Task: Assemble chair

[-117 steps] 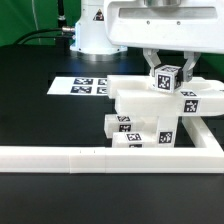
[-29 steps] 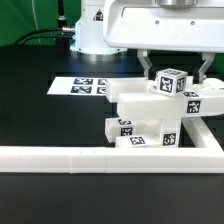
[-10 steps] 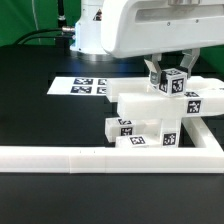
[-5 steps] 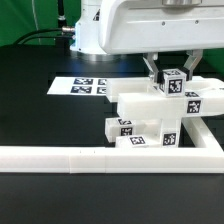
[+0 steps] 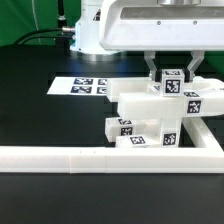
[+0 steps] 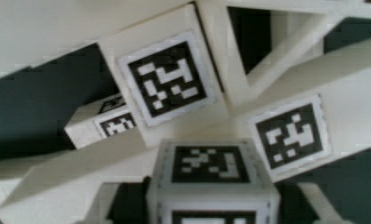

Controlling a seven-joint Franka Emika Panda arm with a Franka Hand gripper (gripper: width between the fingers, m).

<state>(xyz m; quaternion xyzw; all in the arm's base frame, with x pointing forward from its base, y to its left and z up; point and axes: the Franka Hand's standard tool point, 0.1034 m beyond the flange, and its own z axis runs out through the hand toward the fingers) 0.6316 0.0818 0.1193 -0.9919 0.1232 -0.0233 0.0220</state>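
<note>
The partly built chair stands at the exterior view's right: a flat white slab (image 5: 138, 100) resting on tagged square posts (image 5: 124, 128), with another tagged piece (image 5: 196, 104) at its right end. My gripper (image 5: 171, 71) hangs just above the slab's middle part, shut on a white tagged square post (image 5: 171, 84). That post's lower end sits at the slab's top; contact cannot be told. In the wrist view the held post (image 6: 210, 166) fills the middle between my fingers (image 6: 114, 205), with tagged chair pieces (image 6: 169, 82) beyond it.
The long white L-shaped border rail (image 5: 95, 155) runs along the front and up the right side, close around the chair. The marker board (image 5: 85, 87) lies flat on the black table behind and to the exterior view's left. The robot base (image 5: 95, 35) stands behind it.
My gripper with the post has turned and the post now looks more upright. The grip is unchanged and the chair pieces have not moved.
</note>
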